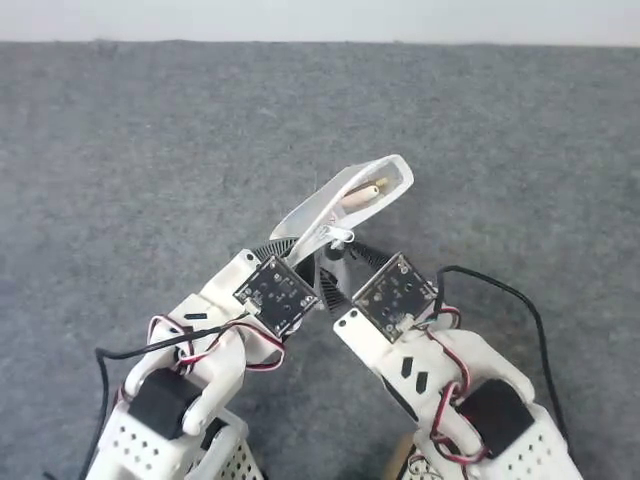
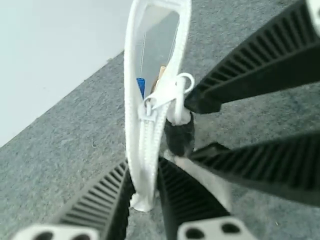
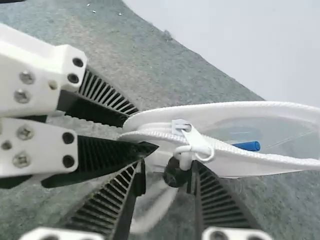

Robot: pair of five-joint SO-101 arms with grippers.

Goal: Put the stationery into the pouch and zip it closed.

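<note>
1. Where the left arm comes in from the lower left of the high view, its pincer is clamped tight on the zipped end of the pouch. One black ribbed finger presses on each side of it.
2. The translucent white pouch juts out from between the two arms, over the middle of the grey surface. Its zip edge is turned up toward the high camera.
3. The zip teeth are joined from the gripped end as far as the slider, and past the slider the mouth gapes open.
4. Inside the pouch lie a blue pen and a wooden pencil.
5. The zipper pull, a white loop with a dark knob at its end, hangs from the slider toward the right arm.
6. The right pincer is still part open, with that dark knob not yet gripped between its fingertips. Its tips sit just beside those of the left pincer.
</note>
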